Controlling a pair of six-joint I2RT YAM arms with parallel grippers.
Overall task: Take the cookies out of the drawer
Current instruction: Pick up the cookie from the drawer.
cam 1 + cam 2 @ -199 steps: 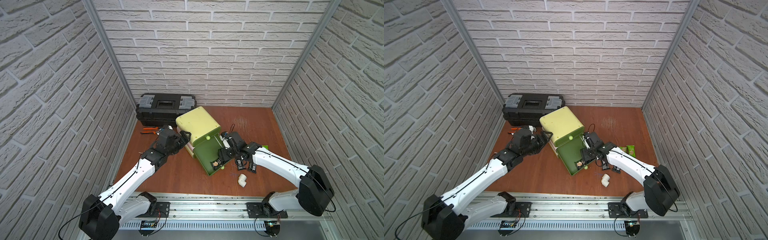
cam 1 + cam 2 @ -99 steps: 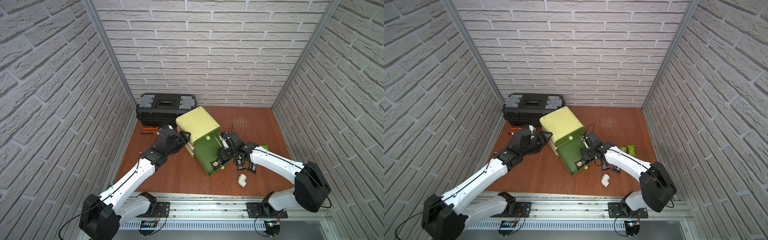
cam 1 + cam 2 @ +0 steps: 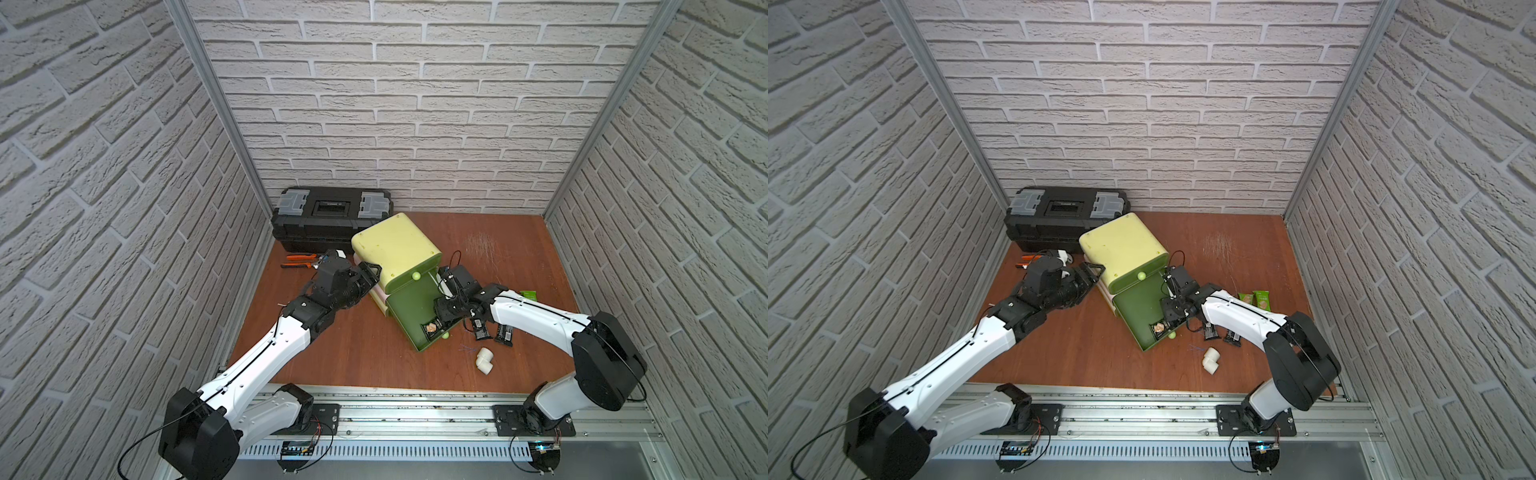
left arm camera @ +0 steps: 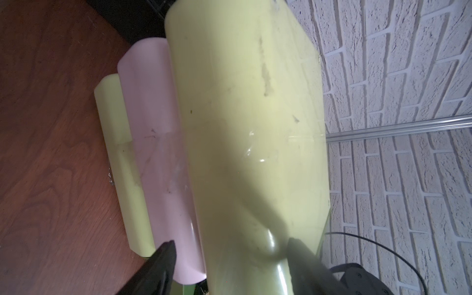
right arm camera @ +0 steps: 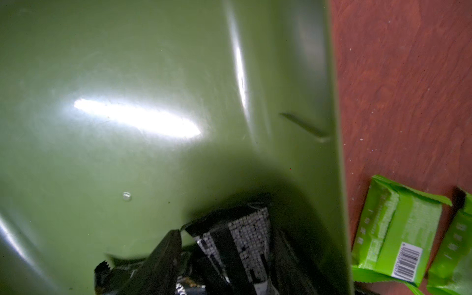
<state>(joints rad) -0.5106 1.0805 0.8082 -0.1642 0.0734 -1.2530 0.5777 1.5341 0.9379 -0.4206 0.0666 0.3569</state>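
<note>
Two black cookies (image 5: 245, 237) in drawer (image 3: 409, 299), green cookies (image 5: 398, 229) out on table (image 3: 353, 353): likely light, crinkly, slippery.
Right gripper (image 3: 442, 316) straddles one, pinch unclear; best taken mid-body. Left gripper (image 3: 370, 272) wide astride cabinet (image 3: 395, 245), grip unclear.

I have the left arm (image 3: 266, 345) stretched forward and inward, forearm low, wrist rolled. The left end effector (image 3: 371, 272) lies on its side, its fingers (image 4: 163, 258) well apart. The right arm (image 3: 536, 311) reaches inward with its elbow out wide and its wrist bent. The right end effector (image 3: 442, 311) is angled downward, and I can't tell how its jaws stand.
</note>
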